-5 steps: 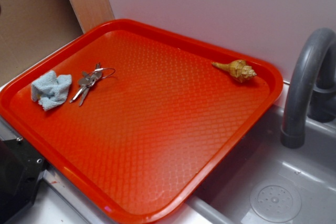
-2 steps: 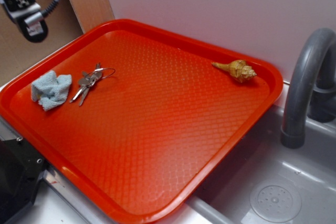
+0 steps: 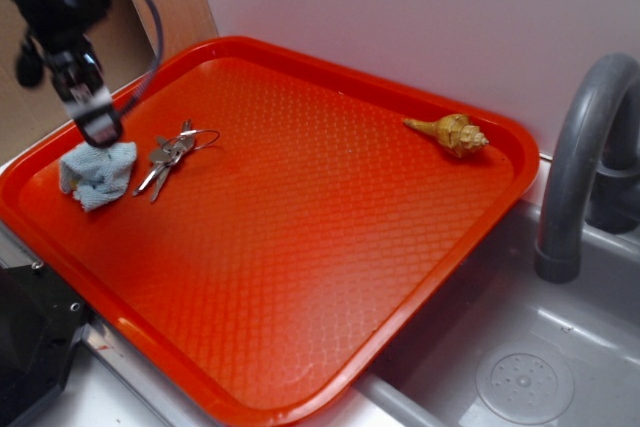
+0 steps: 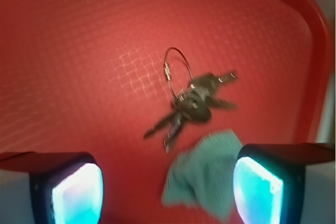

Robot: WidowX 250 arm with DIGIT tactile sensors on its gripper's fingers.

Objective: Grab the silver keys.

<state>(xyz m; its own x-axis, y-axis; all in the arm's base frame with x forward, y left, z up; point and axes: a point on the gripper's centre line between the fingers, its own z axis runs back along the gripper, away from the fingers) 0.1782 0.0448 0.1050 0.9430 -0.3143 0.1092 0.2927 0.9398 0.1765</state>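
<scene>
The silver keys [image 3: 168, 157] lie flat on the red tray [image 3: 330, 247] near its left end, their wire ring toward the back. In the wrist view the silver keys [image 4: 191, 103] sit ahead of the jaws, slightly right of centre. My gripper [image 3: 98, 127] hangs above the tray's left side, over the pale blue cloth [image 3: 96, 172] and just left of the keys. My gripper [image 4: 168, 192] is open, its two fingers wide apart with only tray and the cloth [image 4: 205, 174] between them. It holds nothing.
A tan spiral seashell [image 3: 452, 133] rests at the tray's far right corner. A grey faucet [image 3: 580, 147] and sink basin [image 3: 520, 377] lie to the right. A white wall [image 3: 420, 17] backs the tray, and a black block [image 3: 35, 337] stands at the front left.
The arm came in from the upper left and dropped toward the tray, now hanging over the cloth beside the keys. Keys, cloth and shell have not moved.
</scene>
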